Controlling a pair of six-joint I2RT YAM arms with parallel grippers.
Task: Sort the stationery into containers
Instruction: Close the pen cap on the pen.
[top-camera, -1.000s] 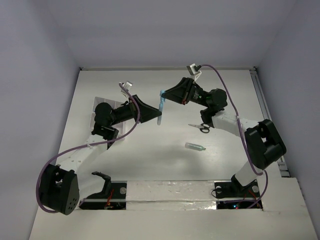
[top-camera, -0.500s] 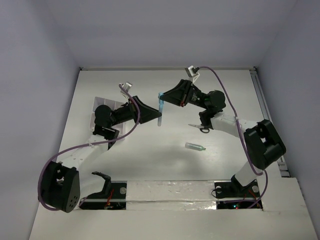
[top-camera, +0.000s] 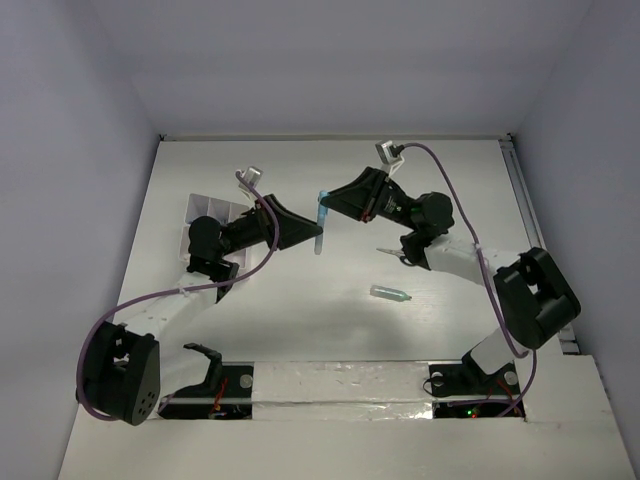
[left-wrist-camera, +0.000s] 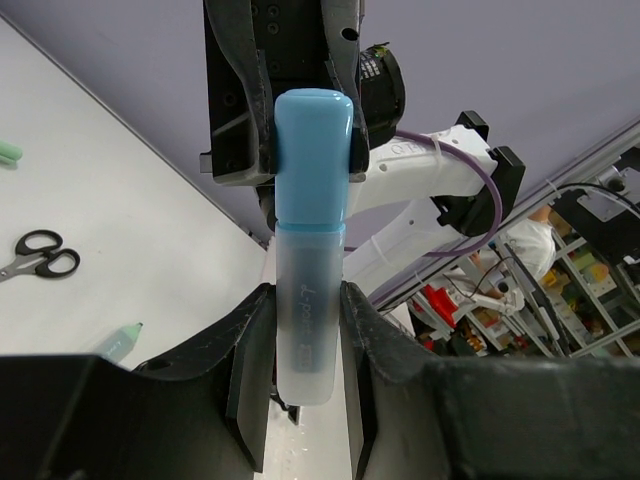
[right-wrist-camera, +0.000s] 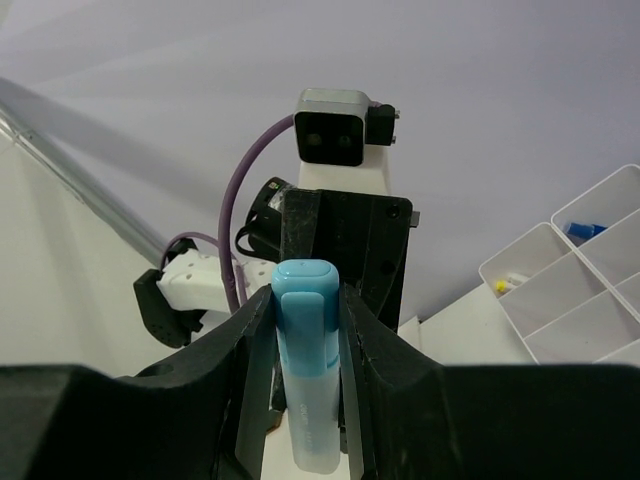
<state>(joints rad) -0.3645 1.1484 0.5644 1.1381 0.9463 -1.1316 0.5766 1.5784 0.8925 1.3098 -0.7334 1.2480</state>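
Little has changed in the last second. The left gripper stays clamped on the clear barrel of the blue highlighter, and the right gripper stays on its blue cap at the 12 o'clock end, over mid-table. The right forearm has swung lower and now half hides the scissors. On the white table, the divided white box lies at the highlighter's 9 o'clock and a teal marker at its 4 o'clock. Pale lilac walls enclose the table.

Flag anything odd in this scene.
One blue marker hangs above the table, gripped by both at once: the left hand on its clear barrel, the right hand on its cap. Nothing looks spilled or broken.
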